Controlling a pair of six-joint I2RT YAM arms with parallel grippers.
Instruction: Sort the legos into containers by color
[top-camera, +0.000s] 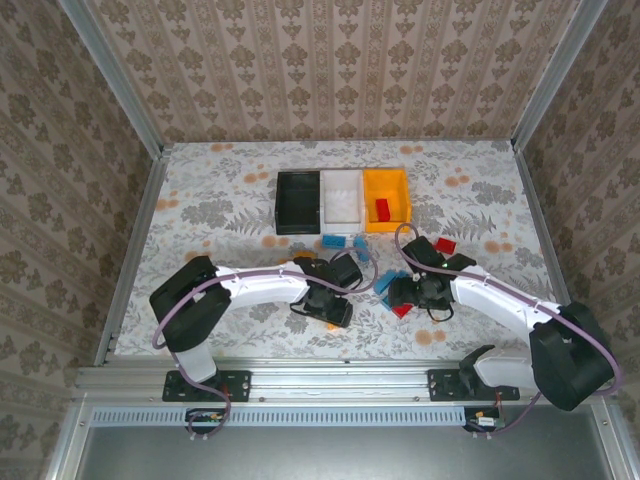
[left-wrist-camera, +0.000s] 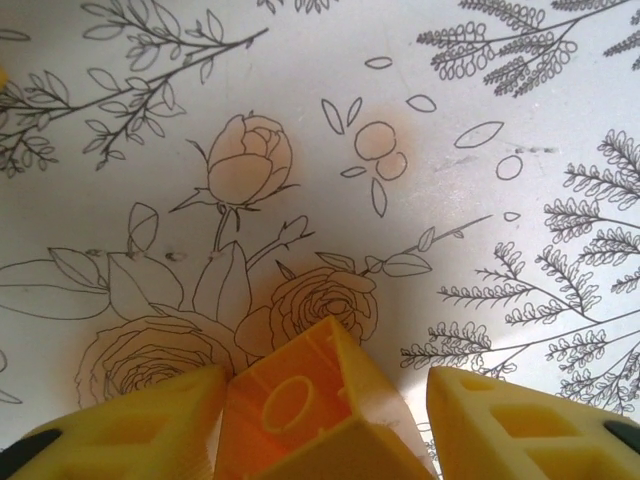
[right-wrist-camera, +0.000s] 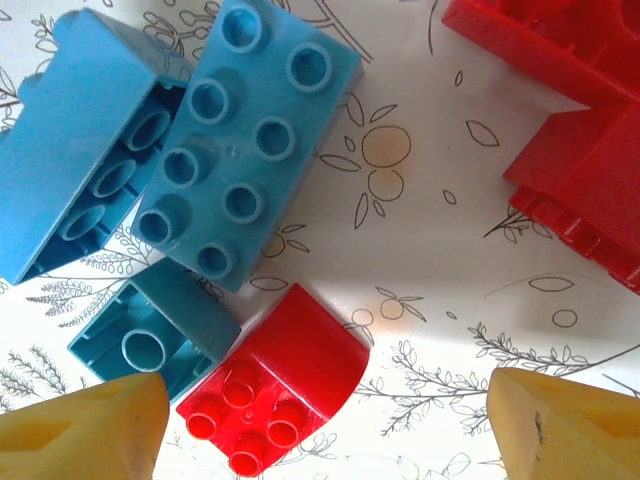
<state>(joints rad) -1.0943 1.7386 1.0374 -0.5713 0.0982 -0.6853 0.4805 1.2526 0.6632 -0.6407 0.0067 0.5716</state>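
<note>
Left wrist view: my left gripper (left-wrist-camera: 325, 395) stands narrow around a tilted orange brick (left-wrist-camera: 290, 410) on the worktop (left-wrist-camera: 400, 150); whether it is clamped, I cannot tell. Gripped on a corner, it may twist out.

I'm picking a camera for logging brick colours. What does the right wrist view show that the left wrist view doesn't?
Right wrist, not left wrist: three blue bricks and several red bricks lying loose on the cloth, with the fingers parted wide. Left wrist, not right wrist: one orange brick, tilted, between the fingers there and against one of them; whether it is gripped is unclear. Both: the floral cloth and yellow fingertips at the bottom edge.
</note>
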